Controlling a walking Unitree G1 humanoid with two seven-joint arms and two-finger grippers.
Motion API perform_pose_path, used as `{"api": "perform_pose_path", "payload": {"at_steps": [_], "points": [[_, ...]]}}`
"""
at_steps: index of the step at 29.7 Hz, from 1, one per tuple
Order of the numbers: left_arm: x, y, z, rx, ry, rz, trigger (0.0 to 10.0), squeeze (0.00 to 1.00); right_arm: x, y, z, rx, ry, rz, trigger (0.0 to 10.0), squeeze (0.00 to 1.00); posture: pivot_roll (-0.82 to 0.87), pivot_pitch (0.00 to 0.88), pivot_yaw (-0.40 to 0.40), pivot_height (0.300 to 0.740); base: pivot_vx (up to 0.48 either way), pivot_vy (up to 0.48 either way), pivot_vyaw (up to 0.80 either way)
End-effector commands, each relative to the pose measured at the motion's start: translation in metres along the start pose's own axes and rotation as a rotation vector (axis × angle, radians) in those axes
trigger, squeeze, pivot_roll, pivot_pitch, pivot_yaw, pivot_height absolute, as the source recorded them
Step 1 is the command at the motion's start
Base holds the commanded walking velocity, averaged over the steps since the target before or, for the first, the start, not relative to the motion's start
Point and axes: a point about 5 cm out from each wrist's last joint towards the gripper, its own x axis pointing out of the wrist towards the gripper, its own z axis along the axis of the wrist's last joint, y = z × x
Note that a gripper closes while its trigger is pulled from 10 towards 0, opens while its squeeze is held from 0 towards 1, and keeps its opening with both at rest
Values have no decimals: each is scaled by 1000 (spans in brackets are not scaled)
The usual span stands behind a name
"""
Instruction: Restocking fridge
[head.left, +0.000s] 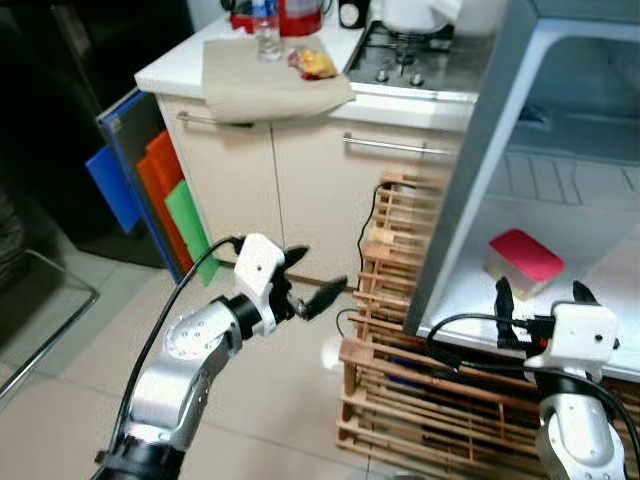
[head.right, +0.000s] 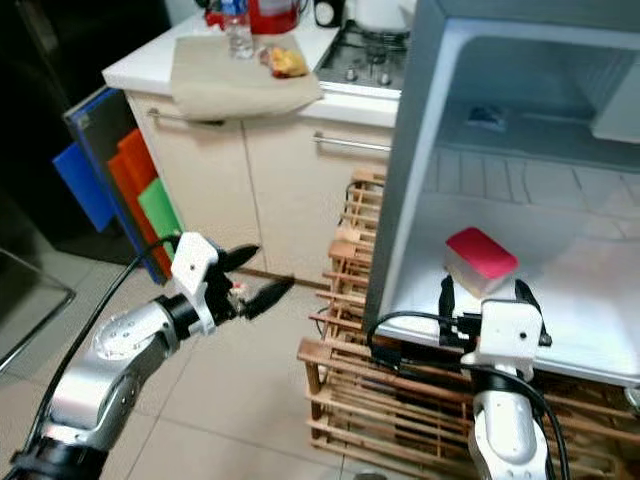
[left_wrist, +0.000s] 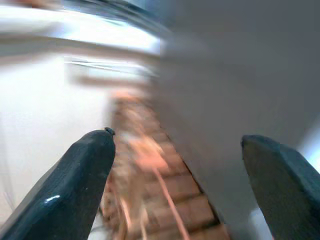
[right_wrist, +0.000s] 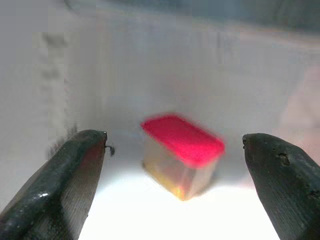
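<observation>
Container with the red lid (right_wrist: 181, 154) sits on the white shelf (head.right: 560, 300) inside the open fridge (head.right: 420, 150), a bit tilted relative to the shelf edge, with bare shelf all round it. My right end effector (head.right: 486, 293) hangs just in front of it at the lip of the shelf, fingers spread wide and gripping nothing; in my wrist view the box sits right between the two black fingers (right_wrist: 65, 185) but well clear of both. So I'd guess that item counts as stocked, and staying lined up on it just gives me a straight path out.

My left end effector (head.left: 305, 277) is out over the floor (head.left: 90, 400), pointing toward the fridge side wall and the wooden slatted rack (head.left: 400, 330) under it, fingers apart too, carrying nothing. My guess is it's on the move to stay clear of the fridge opening.

Further back, the tabletop (head.left: 190, 65) has a beige cloth (head.left: 265, 80) draped over its edge with a plastic bottle (head.left: 267, 30) and a snack packet (head.left: 315, 63) on it, next to the hob (head.left: 405, 55). Those look like the likeliest next things to fetch. Coloured boards (head.left: 160, 195) lean against the cabinet side.
</observation>
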Motion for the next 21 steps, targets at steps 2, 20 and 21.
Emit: {"api": "perform_pose_path", "payload": {"at_steps": [2, 20, 21], "points": [[5, 9, 1, 77, -14, 144, 10000, 0, 15, -3, -5, 15, 45, -22, 10000, 0, -135, 0, 38, 740, 0, 0, 0], [8, -6, 6, 303, -82, -10, 10000, 0, 39, 0, 4, -2, 17, 16, 10000, 0, -121, 0, 58, 740, 0, 0, 0], [8, -6, 6, 303, -82, -10, 10000, 0, 39, 0, 4, -2, 17, 16, 10000, 0, -121, 0, 58, 740, 0, 0, 0]]}}
